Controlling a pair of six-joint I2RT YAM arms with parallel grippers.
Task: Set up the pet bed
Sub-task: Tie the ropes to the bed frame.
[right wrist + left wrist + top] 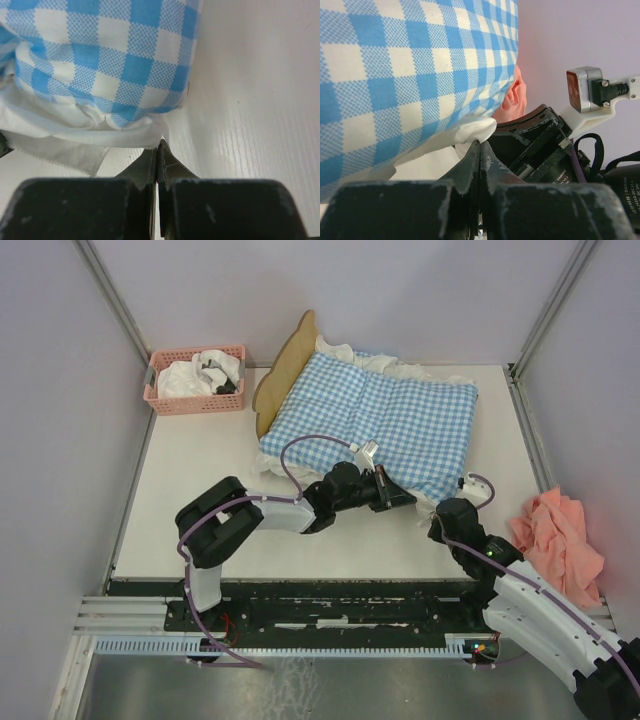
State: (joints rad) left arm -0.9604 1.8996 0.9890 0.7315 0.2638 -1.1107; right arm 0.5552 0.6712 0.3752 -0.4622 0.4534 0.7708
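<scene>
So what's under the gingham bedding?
Only the pet bed's wavy wooden headboard sticks out at the left end of the gingham bedding, plus a white ruffle at its edges. The rails and base are covered.

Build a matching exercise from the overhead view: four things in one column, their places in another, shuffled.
1. pink basket
2. gingham bedding
3. pink cloth
4. wooden headboard

A. crumpled at the right side, near the right arm
B. far left corner
C. spread flat in the middle
D. upright at the bedding's left end

Pairs: 1-B, 2-C, 3-A, 4-D
</scene>
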